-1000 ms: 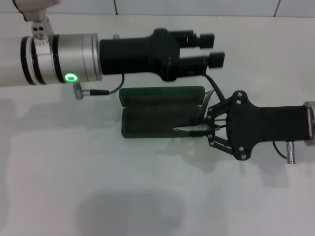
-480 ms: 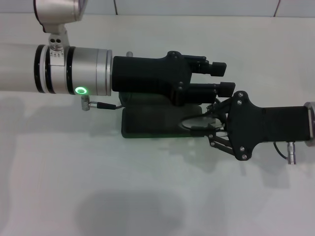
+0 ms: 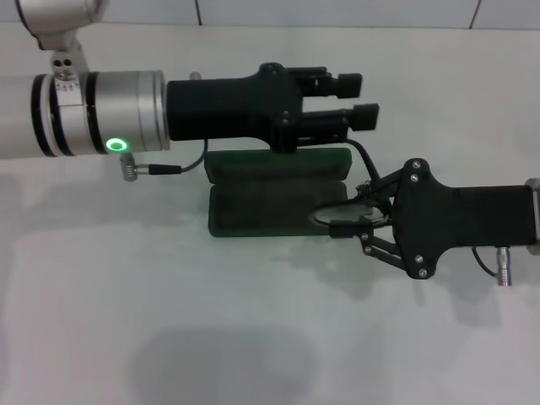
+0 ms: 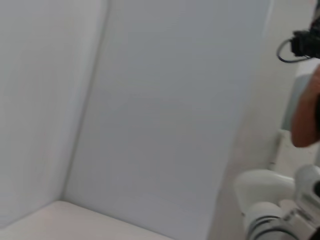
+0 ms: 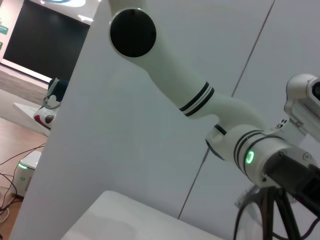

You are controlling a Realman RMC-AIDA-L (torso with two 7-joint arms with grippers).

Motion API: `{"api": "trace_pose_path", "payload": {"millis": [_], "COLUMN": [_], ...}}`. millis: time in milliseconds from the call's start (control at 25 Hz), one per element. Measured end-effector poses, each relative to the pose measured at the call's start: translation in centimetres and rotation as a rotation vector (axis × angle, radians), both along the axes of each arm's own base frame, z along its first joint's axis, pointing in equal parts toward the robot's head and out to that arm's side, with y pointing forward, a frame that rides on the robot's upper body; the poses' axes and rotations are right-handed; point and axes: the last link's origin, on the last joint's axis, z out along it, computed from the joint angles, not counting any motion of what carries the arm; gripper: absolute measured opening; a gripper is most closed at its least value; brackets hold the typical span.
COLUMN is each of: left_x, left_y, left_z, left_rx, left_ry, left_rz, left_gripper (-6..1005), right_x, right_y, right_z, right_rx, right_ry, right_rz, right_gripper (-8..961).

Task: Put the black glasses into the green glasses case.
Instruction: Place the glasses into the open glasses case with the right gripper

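Right now the right pincer [image 3: 344, 225] is pinching the black glasses [image 3: 331, 213] at the right end of the open green glasses case [image 3: 253, 211] on the bench [image 3: 253, 337]; letting go askew risks a temple arm hanging over the rim. Farther back, the left pincer [image 3: 363, 99] is hovering, fingers parted, holding nothing

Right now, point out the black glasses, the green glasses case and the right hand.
black glasses [image 3: 325, 213], head view, on the lens rim over the case's right end.
green glasses case [image 3: 253, 211], head view, on the open tray's dark lining.
right hand [image 3: 342, 226], head view, between its fingertips at the glasses.
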Motion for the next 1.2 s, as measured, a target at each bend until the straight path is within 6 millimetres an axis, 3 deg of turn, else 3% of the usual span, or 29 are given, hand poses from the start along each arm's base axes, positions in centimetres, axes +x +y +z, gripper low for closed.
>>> {"api": "trace_pose_path", "payload": {"millis": [320,720,1040,1200], "left_x": [-1.1,-0.7,-2.0,-3.1], "left_y": [0.2,0.1,0.9,0.8], "left_z": [0.8,0.6,4.3,4.7], "left_rx": [0.057,0.034,0.219,0.232], "left_ry": [-0.019,0.012,-0.178,-0.147], "left_rz": [0.030,-0.007,0.095,0.114], "left_gripper": [573,572,573,573], "right_x": [0.0,-0.4,-0.9,-1.0], "right_y": [-0.3,0.5,0.5,0.3], "right_z": [0.1,0.4,1.0,1.1], "right_rx": [0.004,0.035,0.058,0.055], "right_ry": [0.006,-0.014,-0.019,-0.012], "right_rz": [0.013,0.031,0.075,0.095], "right_gripper": [115,115,115,115]}}
